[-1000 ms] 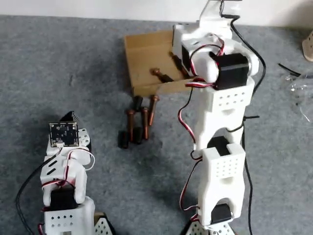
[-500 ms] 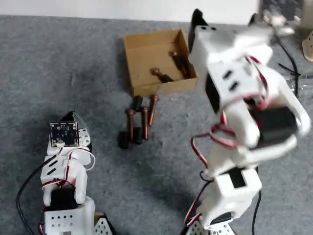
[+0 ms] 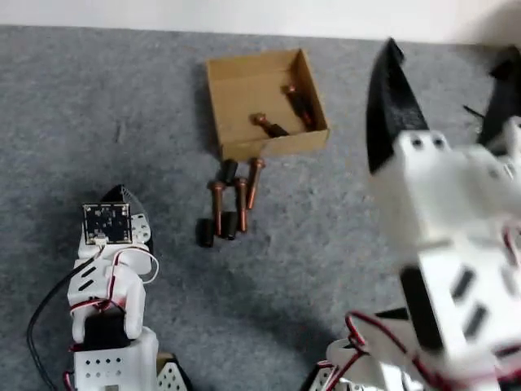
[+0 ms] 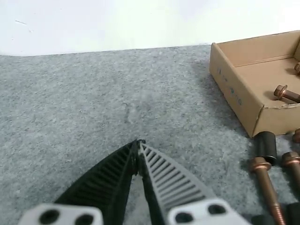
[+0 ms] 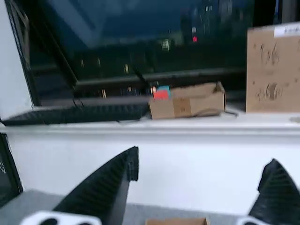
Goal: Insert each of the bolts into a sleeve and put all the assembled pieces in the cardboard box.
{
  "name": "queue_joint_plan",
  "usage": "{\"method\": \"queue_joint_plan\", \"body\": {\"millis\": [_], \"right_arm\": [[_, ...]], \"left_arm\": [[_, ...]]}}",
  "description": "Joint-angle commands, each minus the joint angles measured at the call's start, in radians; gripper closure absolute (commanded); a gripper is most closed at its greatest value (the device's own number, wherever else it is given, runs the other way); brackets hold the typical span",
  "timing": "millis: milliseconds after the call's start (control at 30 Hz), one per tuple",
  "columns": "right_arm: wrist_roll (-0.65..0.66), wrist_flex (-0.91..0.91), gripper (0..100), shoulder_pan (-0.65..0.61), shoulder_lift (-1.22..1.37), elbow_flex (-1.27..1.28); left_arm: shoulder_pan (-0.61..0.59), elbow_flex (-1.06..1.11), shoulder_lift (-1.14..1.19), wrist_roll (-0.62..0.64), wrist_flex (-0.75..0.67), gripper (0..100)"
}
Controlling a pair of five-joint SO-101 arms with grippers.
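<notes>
The right end effector (image 3: 444,94) is held wide right of the cardboard box (image 3: 213,106); the left end effector (image 4: 138,152) is pinched together over the near-left counter (image 3: 98,98).

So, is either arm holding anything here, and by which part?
Nothing is held. The left gripper has its jaws shut together on nothing; the right gripper has its jaws wide open and empty.

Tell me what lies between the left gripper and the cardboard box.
Only bare grey carpet between the left gripper and the cardboard box, per the left wrist view.
</notes>
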Motion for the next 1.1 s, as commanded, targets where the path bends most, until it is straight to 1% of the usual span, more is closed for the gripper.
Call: {"method": "queue_joint_plan", "body": {"millis": [0,400,700,833,1067], "right_arm": [[0.011,0.022,63.1,-0.008,-0.093,-0.027],[0.008,0.016,63.1,-0.008,-0.645,0.716],[0.008,0.015,63.1,-0.010,-0.934,1.322],[0.008,-0.068,63.1,-0.012,-1.036,1.586],[0.011,-0.320,63.1,-0.015,-1.227,2.111]], "left_arm": [[0.012,0.002,-0.004,-0.006,-0.018,99],[0.012,0.002,-0.004,-0.006,-0.018,99],[0.012,0.004,-0.004,-0.006,-0.017,99],[0.012,0.004,-0.004,-0.006,-0.015,99],[0.012,0.004,-0.004,-0.006,-0.015,99]]}}
